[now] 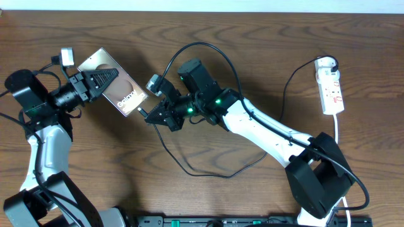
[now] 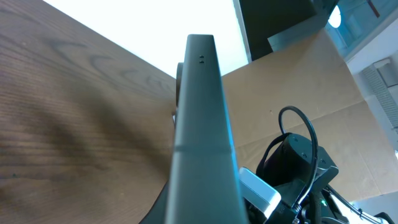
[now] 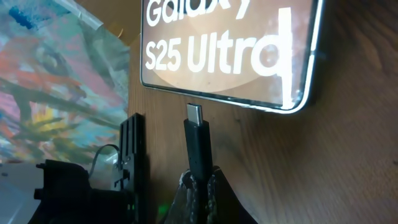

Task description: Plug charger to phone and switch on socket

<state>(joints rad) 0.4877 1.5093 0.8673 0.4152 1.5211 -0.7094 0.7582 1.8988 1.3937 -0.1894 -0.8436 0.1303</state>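
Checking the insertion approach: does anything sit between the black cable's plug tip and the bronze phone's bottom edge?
Nothing visible does. The right gripper holds the thin black charger plug just short of the glossy bronze phone; only wooden table shows between them.

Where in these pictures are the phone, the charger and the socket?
phone [image 1: 129, 93]: overhead view, bronze face by the lettering.
charger [image 3: 197, 146]: right wrist view, black plug body.
socket [image 1: 331, 88]: overhead view, middle of the white strip.

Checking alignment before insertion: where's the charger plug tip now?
Right wrist view, centre: the charger plug is clamped in the right gripper, tip just short of the near edge of the phone.
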